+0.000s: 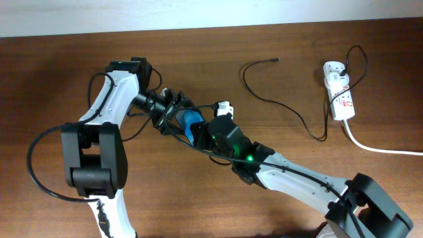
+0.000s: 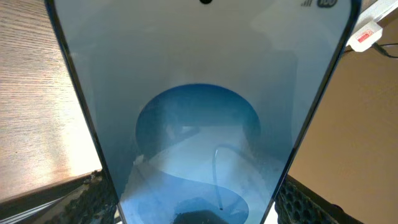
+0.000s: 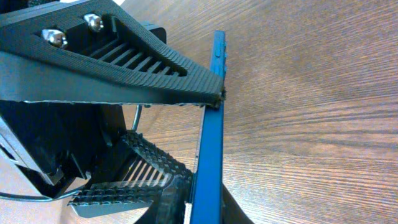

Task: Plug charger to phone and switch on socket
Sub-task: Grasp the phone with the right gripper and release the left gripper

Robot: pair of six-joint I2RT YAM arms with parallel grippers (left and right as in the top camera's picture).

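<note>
Overhead: the phone (image 1: 190, 122) is well apart from the socket (image 1: 338, 91), in between the two arms over the wooden table (image 1: 59, 63).
Left gripper (image 1: 173, 112): clenched on the phone, with the textured pads (image 2: 308, 202) against its two long sides. The blue screen fills the left wrist view, and the socket shows small in a corner past the phone's far end.
Right gripper (image 3: 198, 142): nearly closed. The fingers (image 3: 124, 68) stand close together with the phone's blue edge between them, on the side facing the socket.
Charger (image 1: 293, 111): the thin black cable loops loosely over the table from the socket toward the phone.
Connector tip (image 1: 276, 60): lies free between the socket and the phone, touching neither.
Socket: flat on the table, its thick white cord (image 1: 377, 149) trailing off on the side away from the phone (switch positions too small to read).
</note>
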